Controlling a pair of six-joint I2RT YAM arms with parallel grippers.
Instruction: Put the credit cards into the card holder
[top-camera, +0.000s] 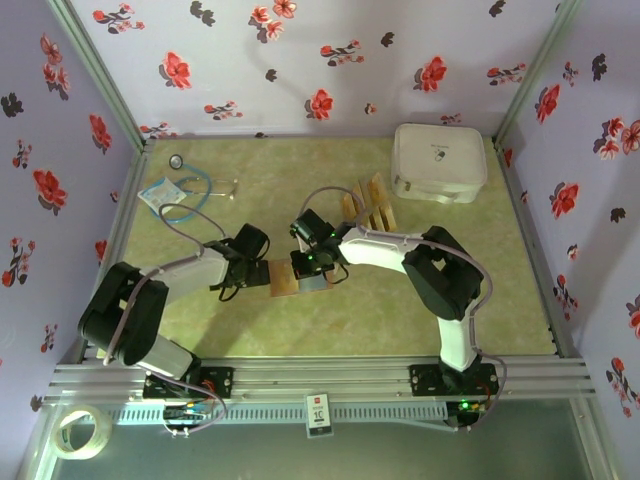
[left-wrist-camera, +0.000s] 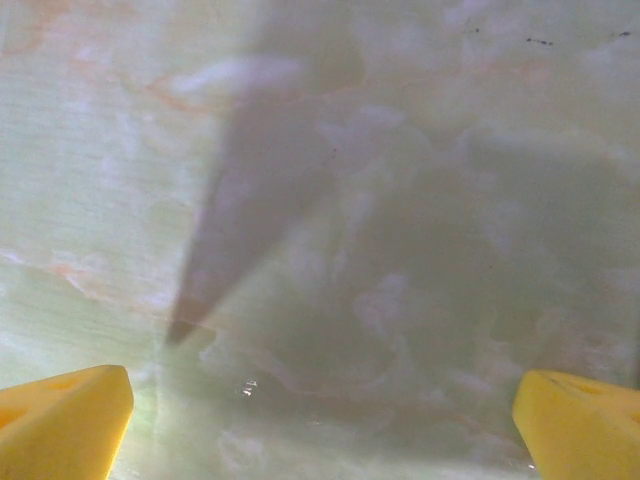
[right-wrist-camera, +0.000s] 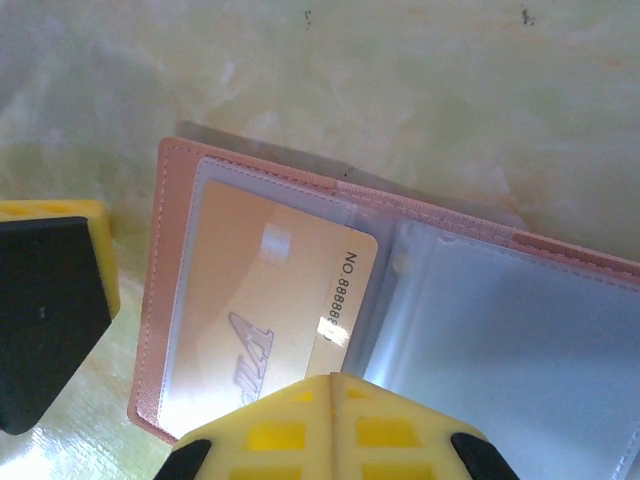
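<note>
So from where I'm standing: closest to me, the left gripper (left-wrist-camera: 320, 430) hangs just left of the card holder (right-wrist-camera: 470, 330), yellow fingers spread wide with nothing between them but bare table (top-camera: 400, 300). Right beside it the right gripper (right-wrist-camera: 335, 425) is clenched tight at the near edge of a card (right-wrist-camera: 270, 290). That card sits inside the open holder's clear left sleeve. I can't tell if it's actually pinched or just nudged. Nothing seems to pin the holder down, so my guess is a push drags the whole thing along, or the card bows and pops out. Further back there's a small wooden slatted rack, then the white case (top-camera: 438, 160) and stethoscope (top-camera: 185, 190).
</note>
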